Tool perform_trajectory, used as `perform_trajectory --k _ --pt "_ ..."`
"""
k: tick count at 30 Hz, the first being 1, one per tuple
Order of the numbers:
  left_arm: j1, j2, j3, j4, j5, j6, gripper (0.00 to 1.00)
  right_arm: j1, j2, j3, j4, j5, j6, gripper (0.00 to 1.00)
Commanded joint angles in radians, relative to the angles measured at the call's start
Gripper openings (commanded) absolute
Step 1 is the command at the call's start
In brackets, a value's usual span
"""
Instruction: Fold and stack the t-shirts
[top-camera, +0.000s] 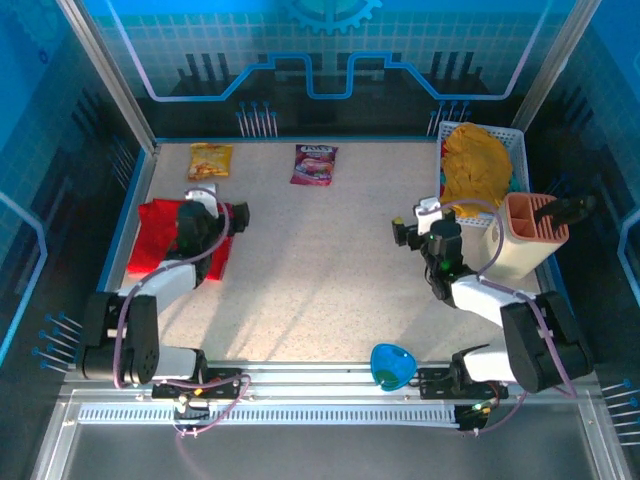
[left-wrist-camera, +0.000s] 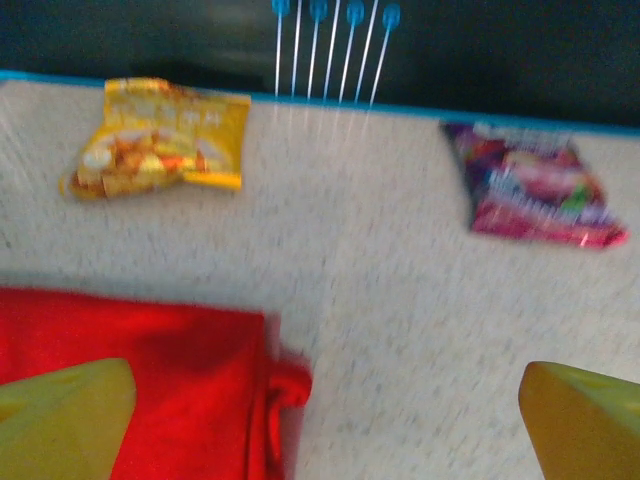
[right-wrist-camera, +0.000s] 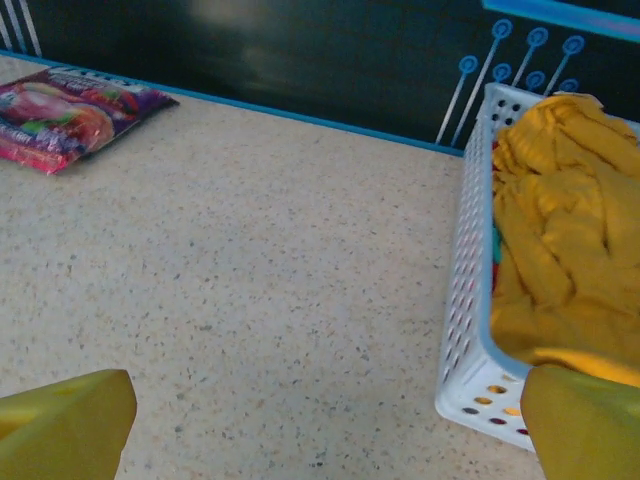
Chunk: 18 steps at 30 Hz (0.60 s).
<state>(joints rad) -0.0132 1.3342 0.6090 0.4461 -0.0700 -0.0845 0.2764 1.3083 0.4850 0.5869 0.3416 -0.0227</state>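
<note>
Top external view: a speckled tabletop (top-camera: 330, 290) carries everything. At its far right corner stands one white slotted basket (top-camera: 519, 140), and the mustard-yellow t-shirt (top-camera: 475, 165) lies bunched inside it, heaped above the rim. The red t-shirt (top-camera: 155, 238) lies roughly flat on the tabletop near the left edge, so there are two t-shirts, well apart from each other.

One tan upright holder (top-camera: 525, 235) stands just in front of the basket.

The left tool (top-camera: 213, 208) hangs over the right edge of the red t-shirt. In the left wrist view its jaws are spread wide with nothing between them; one yellow fingertip (left-wrist-camera: 60, 415) is above red cloth, the other above bare tabletop, and neither touches.

The right tool (top-camera: 425, 215) sits just left of the basket, jaws likewise spread wide and holding nothing, bare tabletop between them in the right wrist view.

Two snack packets lie along the far edge: a yellow packet (top-camera: 210, 160) and a purple packet (top-camera: 314, 164).

One small blue heart-shaped object (top-camera: 392, 365) rests at the near edge.
</note>
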Motion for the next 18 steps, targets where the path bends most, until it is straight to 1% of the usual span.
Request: perform_trajectory --k 1,3,5,8,10,12,15,16,18 --pt "-0.020 -0.053 0.059 -0.230 0.007 -0.133 0.99 0.016 -0.065 0.175 -0.369 0.148 0.158 1.00" --pt "-0.031 -0.072 0.084 -0.313 -0.001 -0.171 0.99 0.014 -0.063 0.302 -0.554 0.174 0.266 1.00" --pt "-0.040 -0.086 0.107 -0.402 0.012 -0.193 0.99 0.010 -0.023 0.452 -0.714 0.197 0.344 1.00" --pt "-0.070 -0.118 0.124 -0.497 0.028 -0.209 0.96 0.003 0.094 0.691 -0.923 0.251 0.451 1.00" --pt "-0.089 -0.148 0.132 -0.552 0.037 -0.224 0.95 -0.008 0.186 0.842 -1.033 0.280 0.486 1.00" --pt "-0.104 -0.181 0.130 -0.598 0.050 -0.245 0.92 -0.031 0.282 0.966 -1.123 0.280 0.497 1.00" --pt "-0.126 -0.232 0.118 -0.653 0.070 -0.267 0.85 -0.082 0.430 1.158 -1.286 0.280 0.520 1.00" --pt "-0.133 -0.248 0.114 -0.671 0.071 -0.272 0.82 -0.101 0.475 1.208 -1.330 0.278 0.526 1.00" --pt "-0.144 -0.280 0.106 -0.706 0.069 -0.278 0.82 -0.128 0.548 1.276 -1.380 0.298 0.531 1.00"
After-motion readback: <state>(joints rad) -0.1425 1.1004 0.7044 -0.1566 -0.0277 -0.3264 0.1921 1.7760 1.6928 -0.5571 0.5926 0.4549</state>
